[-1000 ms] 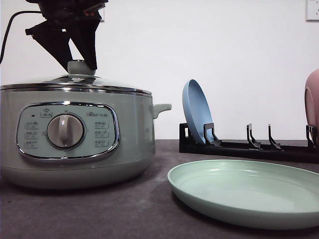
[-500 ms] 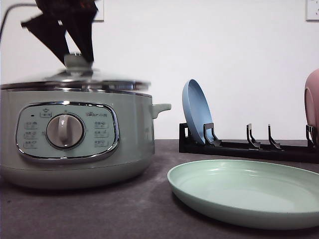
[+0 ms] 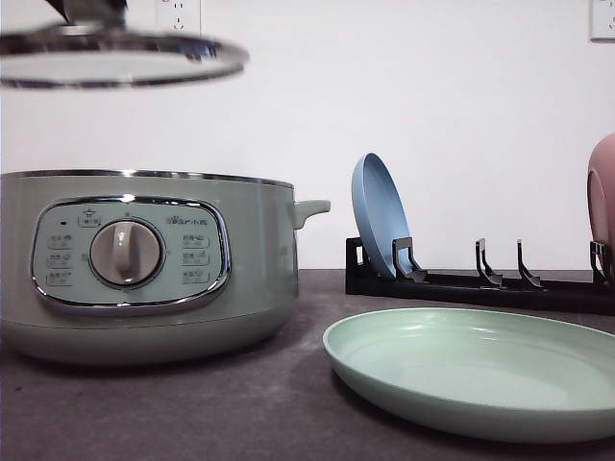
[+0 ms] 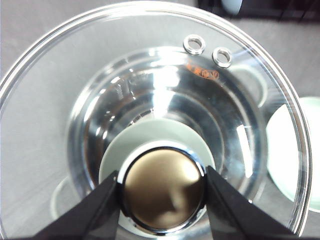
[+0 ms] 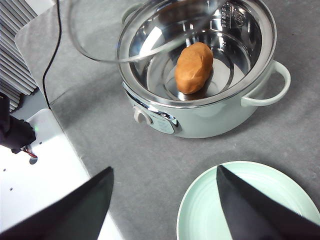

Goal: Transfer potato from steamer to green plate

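Observation:
The pale green steamer stands open at the table's left. Inside its steel bowl lies the orange-brown potato. High above the pot hangs the glass lid, slightly left of it. My left gripper is shut on the lid's knob, one finger on each side. The green plate lies flat to the right of the steamer with nothing on it. In the right wrist view, my right gripper is open and holds nothing, high above the table's near edge.
A black dish rack at the back right holds an upright blue plate, and a pink plate is at the right edge. A black cable runs left of the steamer. A white base borders the table.
The left gripper has lifted the glass lid off the steamer. It went from resting on the rim to hanging well above the pot.

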Available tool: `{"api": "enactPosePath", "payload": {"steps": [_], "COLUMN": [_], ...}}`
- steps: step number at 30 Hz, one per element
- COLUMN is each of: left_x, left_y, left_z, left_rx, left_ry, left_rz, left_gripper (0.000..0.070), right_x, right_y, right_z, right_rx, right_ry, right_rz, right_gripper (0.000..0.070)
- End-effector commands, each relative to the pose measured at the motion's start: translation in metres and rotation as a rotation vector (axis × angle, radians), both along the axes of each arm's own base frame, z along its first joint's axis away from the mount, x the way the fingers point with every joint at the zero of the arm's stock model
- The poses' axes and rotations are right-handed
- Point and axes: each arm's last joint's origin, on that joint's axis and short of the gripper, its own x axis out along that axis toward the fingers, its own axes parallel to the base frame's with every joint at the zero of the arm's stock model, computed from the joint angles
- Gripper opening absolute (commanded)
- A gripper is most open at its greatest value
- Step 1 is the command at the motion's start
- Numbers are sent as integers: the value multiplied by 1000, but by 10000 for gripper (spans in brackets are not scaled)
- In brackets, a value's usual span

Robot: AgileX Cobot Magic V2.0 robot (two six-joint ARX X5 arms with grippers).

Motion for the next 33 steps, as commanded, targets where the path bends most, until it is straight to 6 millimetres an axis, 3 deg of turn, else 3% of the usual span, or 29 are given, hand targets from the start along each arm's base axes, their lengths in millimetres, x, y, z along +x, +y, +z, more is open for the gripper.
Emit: {"api": "enactPosePath", "payload": {"steps": [1,9,19,26,33], "left_x": [-13,-55,-99,-117,-121], "left_y": [5,26,40,49,53], "left_z": [19,36,44,44,41], "left_rx": [-37,-63,-79,-4,58], "left_ry": [-87,-130,-134,-131,-113], "left_rz": [3,54,107,199,270], "left_gripper": [3,3,3,3,3], "right_x": [1,1,1,1,1], "right_y": [3,3,3,3,3], "right_z": [4,4,4,4,4], "right_rx": [7,7,7,7,7], "right_ry": [-20,-20,-20,-19,-19], "right_rz": [11,11,10,10,10], "right_gripper": [409,409,409,409,409]}}
